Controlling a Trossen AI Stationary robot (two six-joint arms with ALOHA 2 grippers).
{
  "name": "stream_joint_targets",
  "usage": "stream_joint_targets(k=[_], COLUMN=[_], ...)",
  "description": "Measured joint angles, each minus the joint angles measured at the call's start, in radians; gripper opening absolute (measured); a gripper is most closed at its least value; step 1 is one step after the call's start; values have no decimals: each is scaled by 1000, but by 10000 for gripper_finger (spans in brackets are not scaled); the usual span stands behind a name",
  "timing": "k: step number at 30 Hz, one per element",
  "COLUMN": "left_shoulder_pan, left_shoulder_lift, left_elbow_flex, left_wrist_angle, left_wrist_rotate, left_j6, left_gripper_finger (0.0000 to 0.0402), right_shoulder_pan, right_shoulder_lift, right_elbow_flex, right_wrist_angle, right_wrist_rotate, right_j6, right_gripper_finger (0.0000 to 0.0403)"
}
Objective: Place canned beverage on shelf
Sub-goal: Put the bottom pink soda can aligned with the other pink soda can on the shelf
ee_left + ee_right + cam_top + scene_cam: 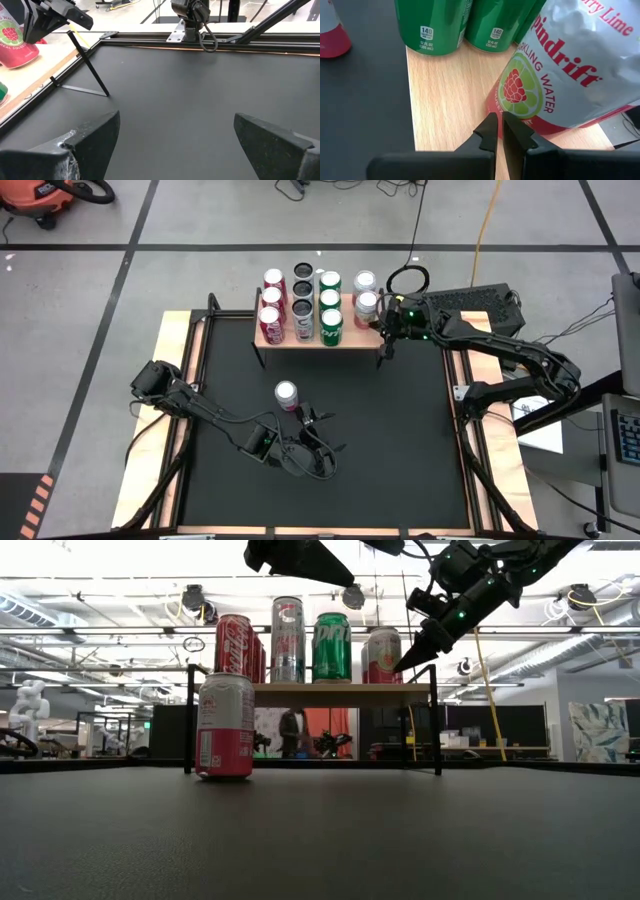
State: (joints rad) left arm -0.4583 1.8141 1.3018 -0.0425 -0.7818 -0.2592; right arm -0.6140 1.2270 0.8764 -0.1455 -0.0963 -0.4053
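We are holding our right gripper (pixel 499 125) with its fingers pressed together on nothing, just beside a Spindrift raspberry lime can (pixel 570 65) standing on the shelf (pixel 352 340) near its right end. Our left gripper (pixel 172 145) is hanging with its fingers spread wide over the black mat (pixel 400 440), near a lone pink can (pixel 287 395) still standing in front of the shelf.

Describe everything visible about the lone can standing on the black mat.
The lone can stands upright on the black mat, in front of the shelf and apart from it. It looks like metal, with a silver top and pale pink and red sides bearing a small printed panel. Nothing touches it; the open left end effector sits nearby.
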Motion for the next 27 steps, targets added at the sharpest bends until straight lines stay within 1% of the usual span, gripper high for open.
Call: stream_joint_targets(k=[14,17,27], left_shoulder_pan=[0,0,0], left_shoulder_lift=[0,0,0], left_elbow_flex=[0,0,0], left_wrist_angle=[-1,-2,-4], left_wrist_rotate=[0,0,0], left_j6=[-9,-15,-21], left_gripper_finger=[386,386,386], right_shoulder_pan=[-1,-1,-2], right_shoulder_lift=[0,0,0], right_elbow_flex=[0,0,0], right_wrist_angle=[7,8,15], right_wrist_rotate=[1,24,24], right_j6=[-1,-4,-9], right_gripper_finger=[5,5,5])
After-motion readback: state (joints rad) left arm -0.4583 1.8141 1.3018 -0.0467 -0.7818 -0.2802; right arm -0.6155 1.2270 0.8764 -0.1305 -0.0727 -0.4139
